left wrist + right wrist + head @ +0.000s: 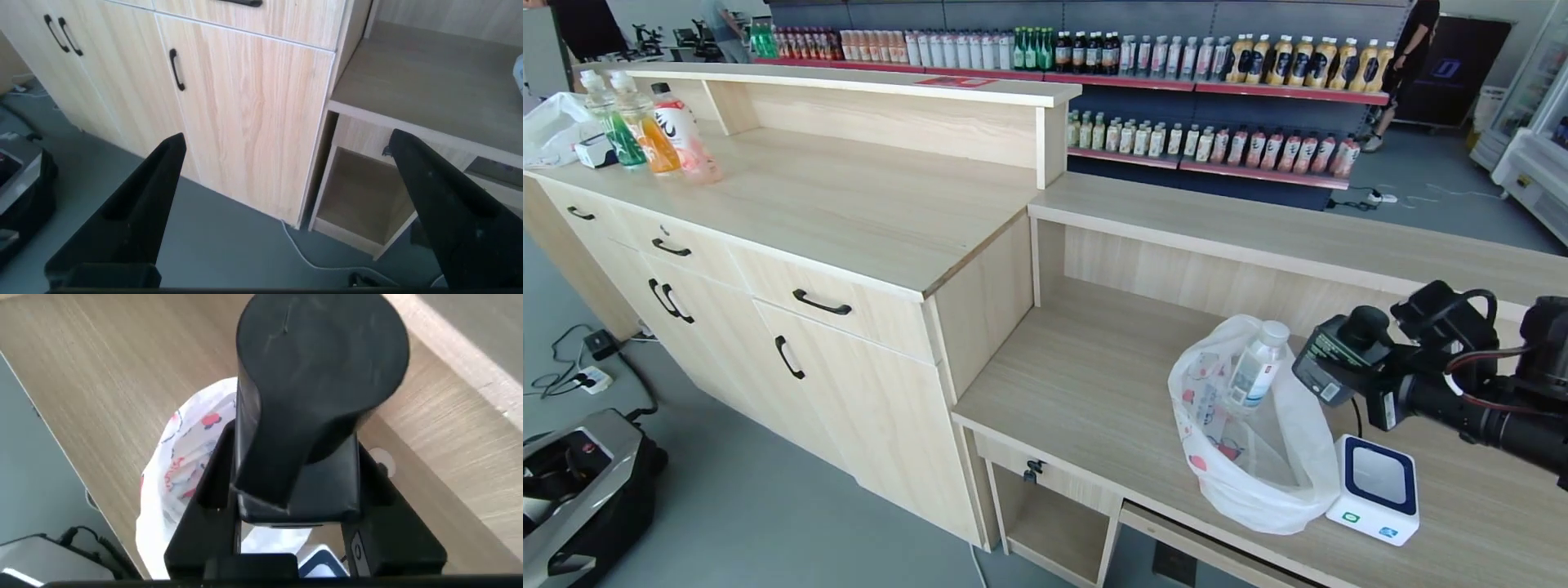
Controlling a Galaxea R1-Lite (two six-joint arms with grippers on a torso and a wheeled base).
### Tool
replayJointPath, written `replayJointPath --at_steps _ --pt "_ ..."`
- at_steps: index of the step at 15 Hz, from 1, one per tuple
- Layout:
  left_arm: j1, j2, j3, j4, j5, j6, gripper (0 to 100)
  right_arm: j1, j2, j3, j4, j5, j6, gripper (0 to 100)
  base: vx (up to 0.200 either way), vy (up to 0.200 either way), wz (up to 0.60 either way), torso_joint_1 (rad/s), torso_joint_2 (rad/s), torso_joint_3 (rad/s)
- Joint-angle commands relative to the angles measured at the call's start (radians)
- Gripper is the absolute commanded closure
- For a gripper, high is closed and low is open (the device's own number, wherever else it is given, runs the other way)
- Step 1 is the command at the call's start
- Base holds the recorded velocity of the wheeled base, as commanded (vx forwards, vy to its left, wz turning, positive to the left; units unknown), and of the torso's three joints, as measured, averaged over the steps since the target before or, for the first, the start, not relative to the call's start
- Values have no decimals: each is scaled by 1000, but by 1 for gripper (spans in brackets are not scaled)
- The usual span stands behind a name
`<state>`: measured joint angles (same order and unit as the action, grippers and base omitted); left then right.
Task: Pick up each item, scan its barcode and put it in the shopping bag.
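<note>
A white shopping bag [1250,457] with red prints stands open on the low desk [1094,384], with a clear white-capped bottle [1256,366] upright inside it. Just right of the bag, my right gripper [298,514] is shut on a black bottle-like item with a printed label, held above the bag [184,457]. Three bottles stand far off on the high counter: green [619,122], orange [652,126] and pink [686,135]. My left gripper [286,143] hangs open and empty over the floor in front of the cabinet doors [245,98].
A white and blue scanner box [1376,490] sits at the desk's front edge, right of the bag. A small white box [595,151] and a crumpled plastic bag [551,122] lie beside the three bottles. Cables and a power strip [588,377] lie on the floor at left.
</note>
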<state>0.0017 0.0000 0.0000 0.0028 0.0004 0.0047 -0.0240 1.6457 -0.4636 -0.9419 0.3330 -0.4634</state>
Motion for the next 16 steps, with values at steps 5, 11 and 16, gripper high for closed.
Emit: replayJointPath --at_steps 5,11,16 --pt "0 2 0 0 1 0 0 16 266 8 -51 1 -3 100 0 0 0 0 0 0" --pt "0 2 0 0 1 0 0 15 381 10 -126 0 -40 100 0 0 0 0 0 0" --pt "0 2 0 0 0 0 0 19 486 -24 -173 1 -32 100 0 0 0 0 0 0"
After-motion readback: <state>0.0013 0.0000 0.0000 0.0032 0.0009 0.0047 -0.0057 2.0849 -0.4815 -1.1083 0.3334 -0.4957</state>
